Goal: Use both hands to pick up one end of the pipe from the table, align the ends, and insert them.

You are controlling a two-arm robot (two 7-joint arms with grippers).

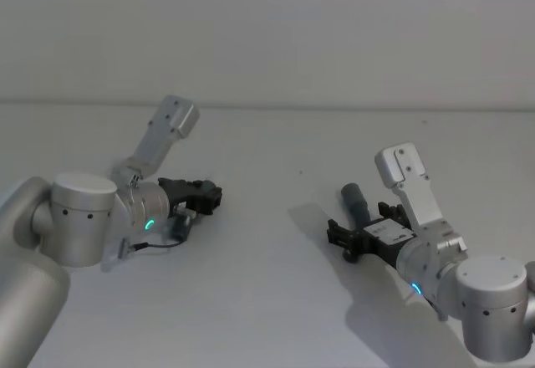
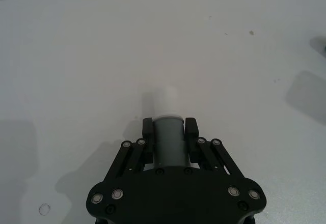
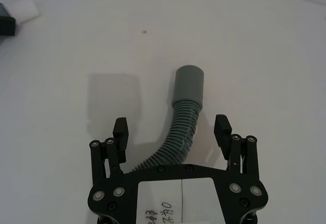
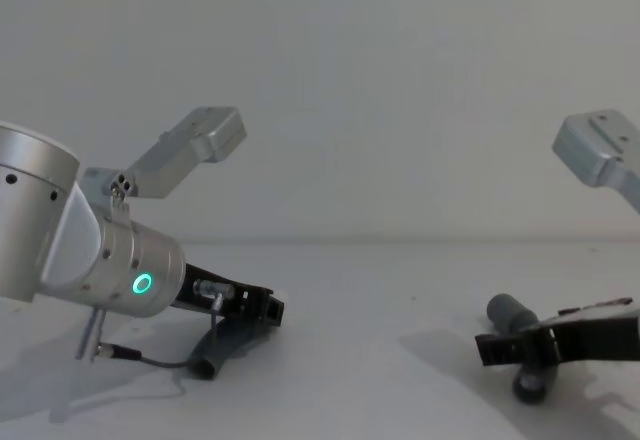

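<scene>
Left wrist view shows the left pincer [image 2: 169, 127] clamped on a dark grey pipe piece [image 2: 168, 145], with its white tip [image 2: 164, 101] jutting forward over the tabletop [image 2: 76, 56]. To the right, the right pincer [image 3: 171, 126] has its fingers spread apart, straddling the ribbed hose piece [image 3: 175, 142] without touching it. That piece lies on the tabletop, grey collar [image 3: 189, 84] ahead. Closing on the flexible ribs, well behind the collar, would likely let that end droop or swing, spoiling alignment with the tip.
</scene>
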